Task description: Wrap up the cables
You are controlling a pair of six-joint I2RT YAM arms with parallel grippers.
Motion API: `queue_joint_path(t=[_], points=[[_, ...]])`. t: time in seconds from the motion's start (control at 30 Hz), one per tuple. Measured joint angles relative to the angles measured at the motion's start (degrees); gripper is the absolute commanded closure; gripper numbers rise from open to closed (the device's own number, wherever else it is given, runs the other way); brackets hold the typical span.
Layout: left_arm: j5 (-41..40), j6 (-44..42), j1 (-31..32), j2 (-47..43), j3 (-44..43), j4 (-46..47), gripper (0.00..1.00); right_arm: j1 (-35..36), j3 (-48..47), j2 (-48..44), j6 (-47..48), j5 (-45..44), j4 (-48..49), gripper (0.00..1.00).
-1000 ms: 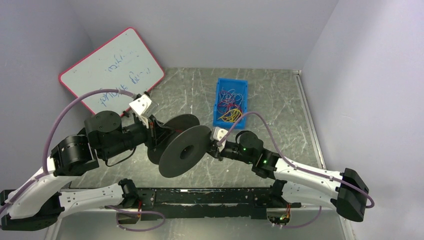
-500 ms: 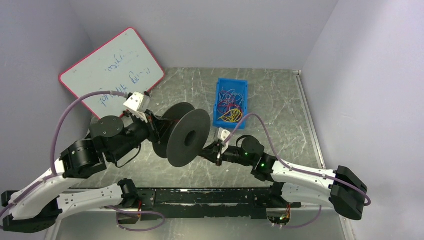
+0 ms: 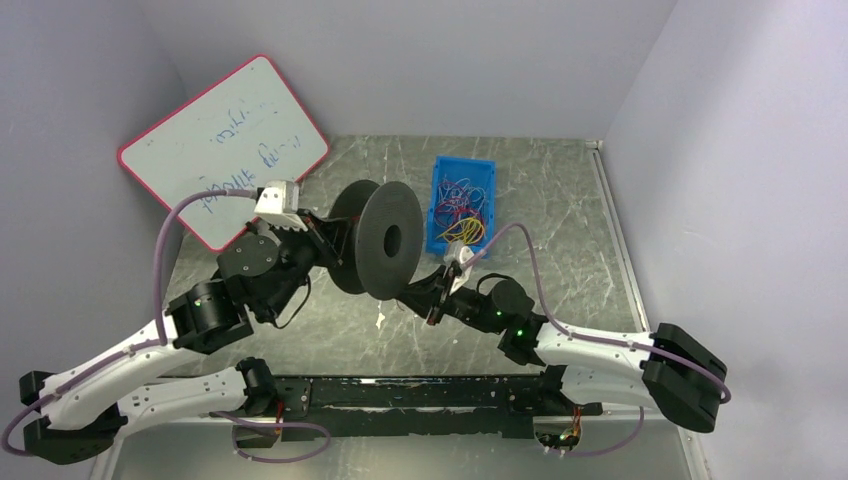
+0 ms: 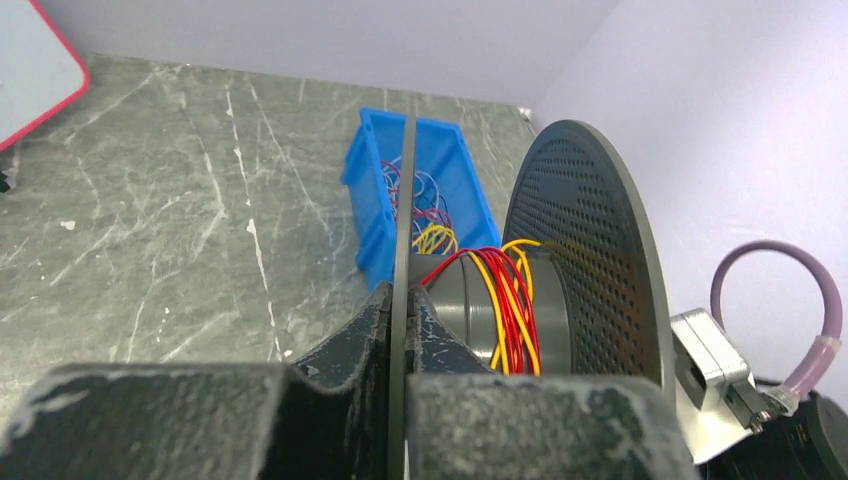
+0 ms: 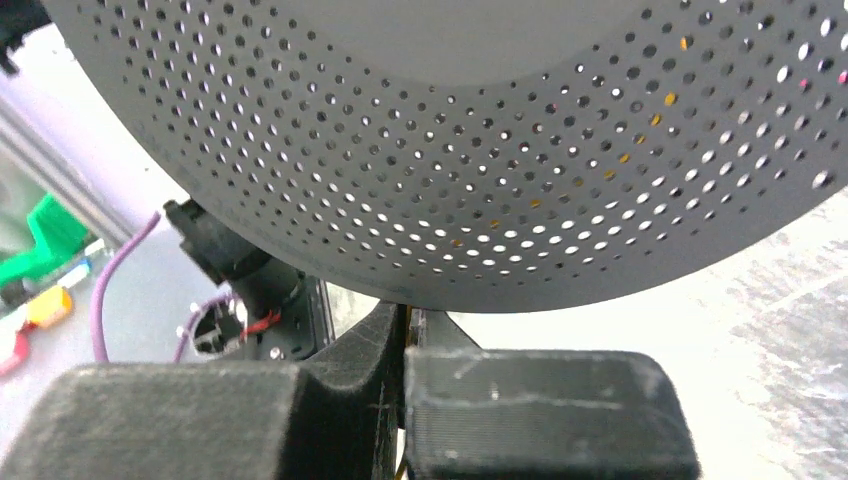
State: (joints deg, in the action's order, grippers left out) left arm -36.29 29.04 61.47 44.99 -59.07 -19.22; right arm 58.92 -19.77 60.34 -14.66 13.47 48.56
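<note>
My left gripper (image 4: 408,300) is shut on the thin edge of one flange of a dark grey spool (image 3: 385,240) and holds it upright above the table. Red and yellow cables (image 4: 510,310) are wound round the spool's hub. More cables (image 3: 460,210) lie tangled in the blue bin (image 3: 440,200). My right gripper (image 5: 405,320) is shut just under the spool's perforated flange (image 5: 480,150). A thin sliver of yellow cable shows between its fingers. In the top view it (image 3: 425,295) sits low at the spool's right.
A red-framed whiteboard (image 3: 225,150) leans at the back left. The blue bin (image 4: 375,215) stands just beyond the spool. Grey walls close in on the left, back and right. A black rail (image 3: 420,395) runs along the near edge between the arm bases.
My left arm has carried the spool away from the bases toward the bin and turned it more edge-on. My right gripper has barely shifted, staying under the spool.
</note>
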Motion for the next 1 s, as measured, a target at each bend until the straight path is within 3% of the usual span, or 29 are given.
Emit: queue_joint_path(t=[0.2, 0.53, 1.0], points=[[-5.5, 1.9, -0.2, 2.1, 3.1, 7.1, 0.93, 0.2, 0.6, 4.6, -6.3, -7.0, 8.1, 1.00], [-12.3, 4.2, -0.6, 7.9, 3.4, 13.7, 0.93, 1.9, -1.6, 9.5, -11.8, -17.7, 13.5, 1.00], [-19.6, 3.9, -1.3, 10.1, 7.9, 20.5, 0.93, 4.3, -7.0, 13.9, -15.5, -19.9, 17.0, 1.00]])
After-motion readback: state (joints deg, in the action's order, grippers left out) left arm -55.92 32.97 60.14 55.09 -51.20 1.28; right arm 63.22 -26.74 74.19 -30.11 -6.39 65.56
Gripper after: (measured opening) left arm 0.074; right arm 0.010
